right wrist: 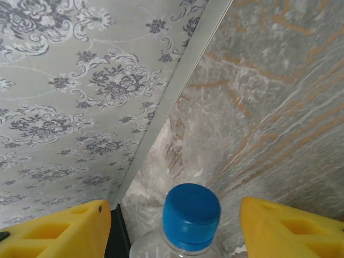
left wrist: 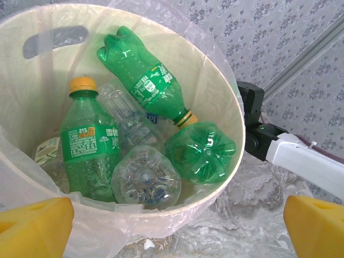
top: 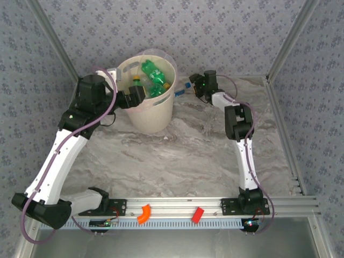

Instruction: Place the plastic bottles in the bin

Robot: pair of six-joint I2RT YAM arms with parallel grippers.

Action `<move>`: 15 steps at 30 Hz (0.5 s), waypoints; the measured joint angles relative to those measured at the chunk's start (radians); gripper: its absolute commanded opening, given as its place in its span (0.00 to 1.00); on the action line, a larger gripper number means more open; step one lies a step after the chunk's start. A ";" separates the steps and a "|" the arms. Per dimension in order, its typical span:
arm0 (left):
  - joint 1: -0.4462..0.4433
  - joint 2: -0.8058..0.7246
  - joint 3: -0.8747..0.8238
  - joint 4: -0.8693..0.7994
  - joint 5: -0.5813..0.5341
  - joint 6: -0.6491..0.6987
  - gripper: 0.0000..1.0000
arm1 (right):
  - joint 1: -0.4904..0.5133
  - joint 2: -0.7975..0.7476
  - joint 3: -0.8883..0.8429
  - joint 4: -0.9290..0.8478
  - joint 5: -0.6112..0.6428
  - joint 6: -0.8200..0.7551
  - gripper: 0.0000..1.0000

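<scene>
The bin point(top: 153, 115) stands at the back of the table, a thin clear liner over its rim point(left wrist: 235, 115). Inside lie several plastic bottles: a green one with a yellow cap point(left wrist: 88, 145), a second green one point(left wrist: 145, 80) head down, a green base point(left wrist: 201, 152) and clear ones point(left wrist: 144, 176). My left gripper point(top: 137, 94) hangs open at the bin's near rim point(left wrist: 177, 228), nothing between its yellow fingers point(left wrist: 37, 226). My right gripper point(top: 192, 86) is right of the bin. A clear bottle with a blue cap point(right wrist: 191, 215) sits between its fingers point(right wrist: 279, 228); contact with the body is hidden.
A red block point(top: 198, 214) and an orange curved piece point(top: 143, 213) lie on the rail at the near edge. Patterned walls and metal frame posts point(right wrist: 183, 80) close in the back corner behind the right gripper. The right arm's forearm point(left wrist: 301, 158) is right of the bin.
</scene>
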 measured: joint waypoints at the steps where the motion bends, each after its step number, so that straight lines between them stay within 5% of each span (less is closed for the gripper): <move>1: 0.000 0.000 0.000 0.000 -0.003 0.000 1.00 | 0.003 0.005 0.011 -0.011 0.004 0.002 0.66; 15: 0.000 -0.024 0.000 -0.026 -0.019 0.008 1.00 | 0.021 0.089 0.163 -0.114 0.020 0.027 0.65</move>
